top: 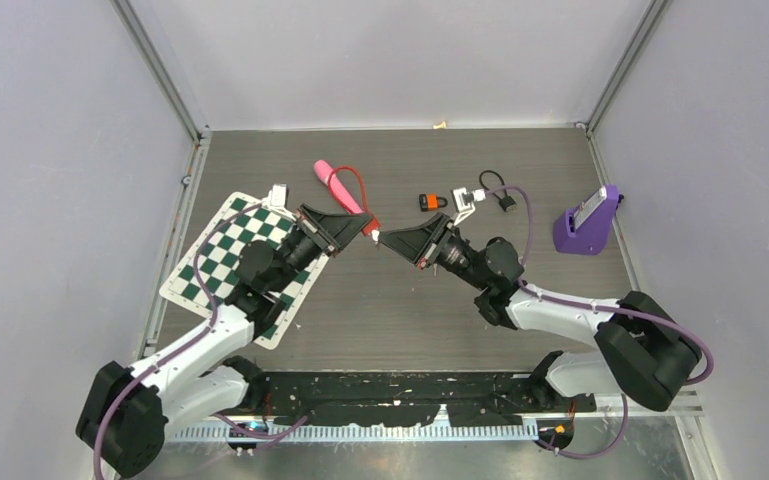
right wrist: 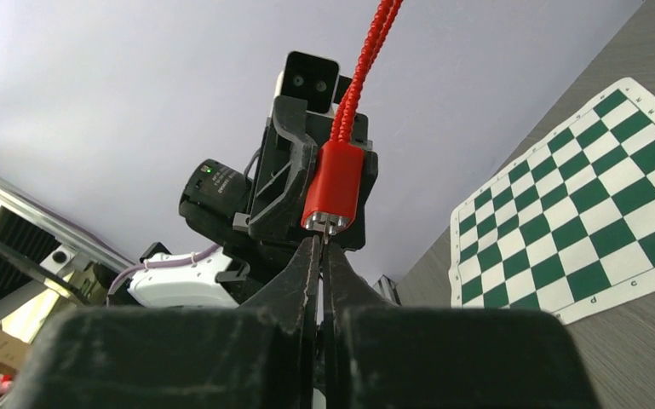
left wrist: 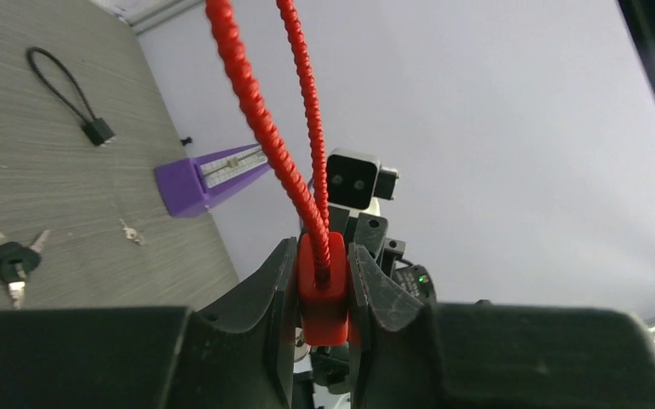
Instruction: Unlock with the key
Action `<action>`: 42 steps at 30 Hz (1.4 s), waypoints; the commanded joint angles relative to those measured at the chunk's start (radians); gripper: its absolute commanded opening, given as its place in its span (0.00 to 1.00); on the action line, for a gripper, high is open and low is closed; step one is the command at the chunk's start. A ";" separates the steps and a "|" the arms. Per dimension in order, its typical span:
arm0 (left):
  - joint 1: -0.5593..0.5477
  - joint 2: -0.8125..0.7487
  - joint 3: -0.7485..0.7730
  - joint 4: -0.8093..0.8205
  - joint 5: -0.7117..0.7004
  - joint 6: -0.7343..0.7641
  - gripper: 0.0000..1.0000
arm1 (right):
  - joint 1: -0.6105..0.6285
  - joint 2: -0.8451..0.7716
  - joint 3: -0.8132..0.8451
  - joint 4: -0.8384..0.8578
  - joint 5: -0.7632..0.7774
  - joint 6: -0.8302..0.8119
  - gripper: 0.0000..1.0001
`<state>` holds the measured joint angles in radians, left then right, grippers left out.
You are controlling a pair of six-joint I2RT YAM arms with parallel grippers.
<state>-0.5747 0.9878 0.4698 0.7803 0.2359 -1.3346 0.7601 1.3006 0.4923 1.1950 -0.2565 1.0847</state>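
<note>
Red cable lock [left wrist: 324, 298]: one, in left claw [left wrist: 322, 256].

The chess mat [right wrist: 579, 221] bears small edge letters, of which "b", "c" and "d" read.

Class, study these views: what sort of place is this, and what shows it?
Probably a robotics lab cell: walls on metal framing box in a table, the left arm and right arm are bolted at its near edge, and props like a chessboard mat and orange padlock lie about.
</note>
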 commanded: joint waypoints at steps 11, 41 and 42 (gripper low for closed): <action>-0.067 -0.088 0.101 -0.416 0.157 0.206 0.00 | -0.076 0.039 0.126 -0.052 -0.071 -0.062 0.05; -0.108 -0.110 0.000 -0.281 -0.013 0.028 0.00 | -0.013 0.096 0.104 0.031 0.008 -0.241 0.05; -0.100 -0.114 0.012 -0.281 -0.014 0.032 0.00 | -0.006 0.122 0.092 0.046 0.009 -0.221 0.05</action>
<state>-0.6559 0.8970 0.4797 0.5072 -0.0433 -1.2537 0.7284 1.3838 0.5518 1.1213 -0.3309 0.8925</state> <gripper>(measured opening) 0.229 0.057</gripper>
